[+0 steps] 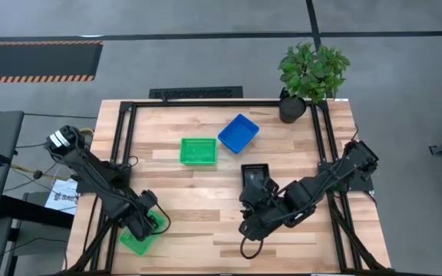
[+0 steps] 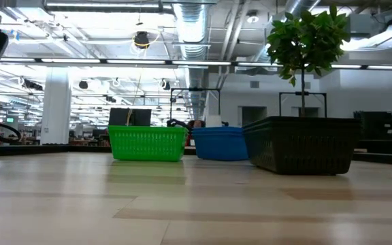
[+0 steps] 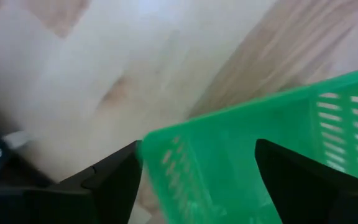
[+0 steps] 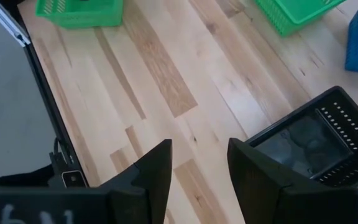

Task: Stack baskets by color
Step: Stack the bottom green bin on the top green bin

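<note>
A green basket sits at the table's near left corner. My left gripper points down over it, open, with one finger inside and one outside a wall near a corner. A second green basket, a blue basket and a black basket rest flat on the table's middle. My right gripper hangs open above bare wood, on the near side of the black basket, with nothing between its fingers. My left gripper stands astride the green basket's wall next to a corner, fingers pointing down, one finger inside the basket and one outside. Whether either finger touches the wall I cannot tell. The basket lies on the table.
A potted plant stands at the far right corner. Black frame rails run along the table's left, far and right sides. Bare wood lies between the two arms near the front edge.
</note>
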You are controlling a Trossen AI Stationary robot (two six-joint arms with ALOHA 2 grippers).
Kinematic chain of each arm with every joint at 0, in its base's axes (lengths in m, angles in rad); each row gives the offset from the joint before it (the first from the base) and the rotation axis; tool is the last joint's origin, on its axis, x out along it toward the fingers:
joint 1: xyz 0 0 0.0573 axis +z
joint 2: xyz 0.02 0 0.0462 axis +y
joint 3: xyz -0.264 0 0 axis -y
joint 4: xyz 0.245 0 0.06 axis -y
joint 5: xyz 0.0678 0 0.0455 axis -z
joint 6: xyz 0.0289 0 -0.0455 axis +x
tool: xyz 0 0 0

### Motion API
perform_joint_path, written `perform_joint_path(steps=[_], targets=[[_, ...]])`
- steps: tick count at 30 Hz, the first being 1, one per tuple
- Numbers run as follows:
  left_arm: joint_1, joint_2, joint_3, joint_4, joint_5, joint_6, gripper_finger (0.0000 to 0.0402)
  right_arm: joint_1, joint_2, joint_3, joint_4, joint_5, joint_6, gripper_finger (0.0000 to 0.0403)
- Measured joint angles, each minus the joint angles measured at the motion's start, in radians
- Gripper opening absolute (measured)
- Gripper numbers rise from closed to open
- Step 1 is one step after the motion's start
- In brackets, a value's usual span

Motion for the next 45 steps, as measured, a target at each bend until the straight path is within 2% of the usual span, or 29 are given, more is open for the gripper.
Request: perform_joint_path(steps=[8, 18, 24, 29, 33, 38, 40, 45], targets=[[0.041, 0.074, 0.000, 0.167, -0.001, -0.043, 0.0230, 0.013, 0.000, 0.000, 0.000, 0.000, 0.000, 0.0170], [0.233, 0.084, 0.000, 0.362, -0.059, -0.006, 0.0129, 0.013, 0.000, 0.000, 0.016, 0.007, 0.007, 0.0166], [0.389, 0.084, 0.000, 0.594, -0.084, 0.124, 0.0077, 0.013, 0.000, 0.000, 0.021, 0.022, 0.036, 0.0164], [0.468, 0.084, 0.001, 0.754, -0.073, 0.196, 0.0052, 0.012, 0.000, 0.000, 0.001, 0.025, 0.118, 0.0166], [0.494, 0.084, 0.038, 0.763, -0.075, 0.246, 0.0055, 0.013, 0.000, -0.004, -0.033, 0.027, 0.208, 0.0174], [0.523, 0.076, 0.125, 0.731, -0.012, 0.412, 0.0112, 0.009, 0.002, -0.082, 0.029, 0.029, 0.235, 0.0205], [0.527, 0.057, 0.169, 0.659, -0.002, 0.463, 0.0144, 0.005, 0.000, -0.124, 0.080, 0.029, 0.239, 0.0219], [0.517, -0.035, 0.289, 0.344, -0.010, 0.539, 0.0215, -0.026, 0.003, -0.267, 0.358, 0.040, 0.238, 0.0234]])
